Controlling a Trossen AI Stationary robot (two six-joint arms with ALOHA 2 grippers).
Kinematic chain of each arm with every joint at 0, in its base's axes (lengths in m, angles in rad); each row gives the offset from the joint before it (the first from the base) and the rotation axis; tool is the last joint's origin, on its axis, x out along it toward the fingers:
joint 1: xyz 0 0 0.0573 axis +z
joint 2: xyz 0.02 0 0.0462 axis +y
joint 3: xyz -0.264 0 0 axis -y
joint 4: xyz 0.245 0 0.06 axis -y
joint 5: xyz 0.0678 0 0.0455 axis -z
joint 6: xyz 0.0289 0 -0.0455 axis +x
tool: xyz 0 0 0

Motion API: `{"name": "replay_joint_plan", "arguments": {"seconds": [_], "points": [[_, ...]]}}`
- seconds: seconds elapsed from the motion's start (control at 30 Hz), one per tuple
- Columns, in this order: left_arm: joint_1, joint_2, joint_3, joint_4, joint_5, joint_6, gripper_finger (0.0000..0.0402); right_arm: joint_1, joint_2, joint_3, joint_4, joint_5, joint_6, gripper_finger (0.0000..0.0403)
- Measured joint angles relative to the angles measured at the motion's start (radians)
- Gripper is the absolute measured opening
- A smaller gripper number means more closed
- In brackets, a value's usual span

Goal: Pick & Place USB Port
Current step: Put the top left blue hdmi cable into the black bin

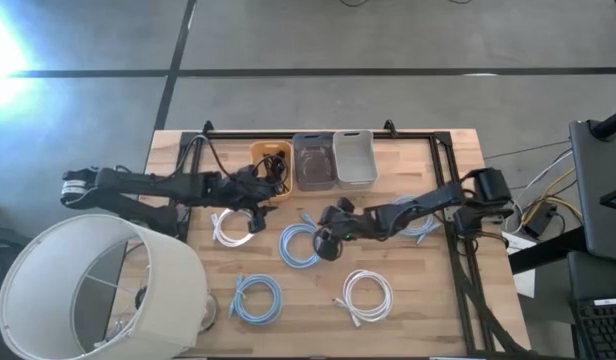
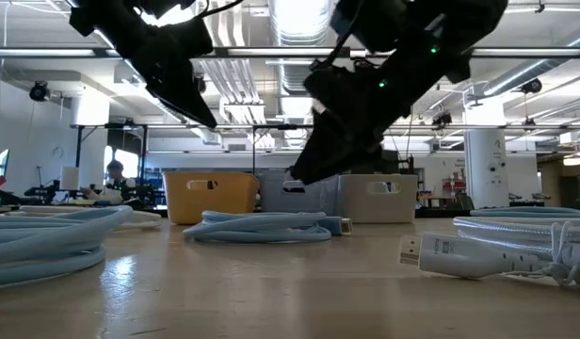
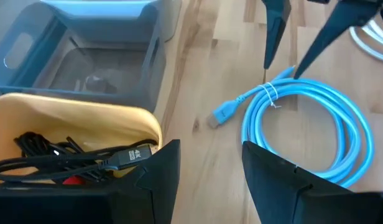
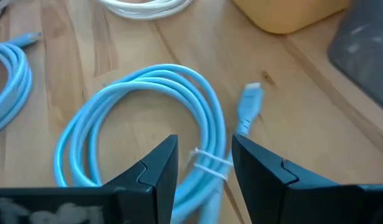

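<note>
**Wood, plastic and sheathed cable under my arms**

My light wooden worktop [image 1: 408, 300] is made of planks with visible grain and knots, and it has a soft sheen. The coiled light-blue cable [image 4: 148, 118] below my right arm looks smooth and slightly glossy, bound with a thin white tie [image 4: 207, 160]. The yellow plastic bin [image 3: 79, 118] has a smooth matt rim and holds black cables [image 3: 67, 160] with a dull rubbery look. The grey translucent plastic bin [image 3: 98, 68] appears cloudy. My dark fingers [image 3: 275, 180] look like matt, hard plastic.

"4K" on the black plug [image 3: 130, 155] in the yellow bin [image 3: 86, 118]
</note>
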Motion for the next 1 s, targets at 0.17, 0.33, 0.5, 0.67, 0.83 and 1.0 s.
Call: {"name": "replay_joint_plan", "arguments": {"seconds": [0.17, 0.33, 0.5, 0.67, 0.83, 1.0], "points": [[0.0, 0.0, -0.006, 0.001, 0.0, -0.003, 0.0177, -0.01, 0.071, 0.095, -0.115, 0.027, 0.022, 0.0148], [0.0, 0.0, -0.006, 0.001, 0.0, -0.004, 0.0177, -0.023, 0.118, 0.169, -0.273, 0.03, 0.045, 0.0148], [0.0, 0.0, -0.006, 0.008, 0.0, -0.005, 0.0177, -0.022, 0.179, 0.224, -0.3, -0.021, 0.044, 0.0148], [0.0, 0.0, -0.006, 0.012, 0.0, -0.005, 0.0177, -0.023, 0.24, 0.268, -0.313, -0.025, 0.038, 0.0147], [0.0, 0.0, -0.006, 0.015, 0.0, -0.004, 0.0177, -0.025, 0.264, 0.282, -0.326, -0.021, 0.017, 0.0132], [0.0, 0.0, -0.006, 0.016, 0.0, -0.002, 0.0177, -0.026, 0.249, 0.281, -0.342, -0.025, -0.028, 0.0092]]}}
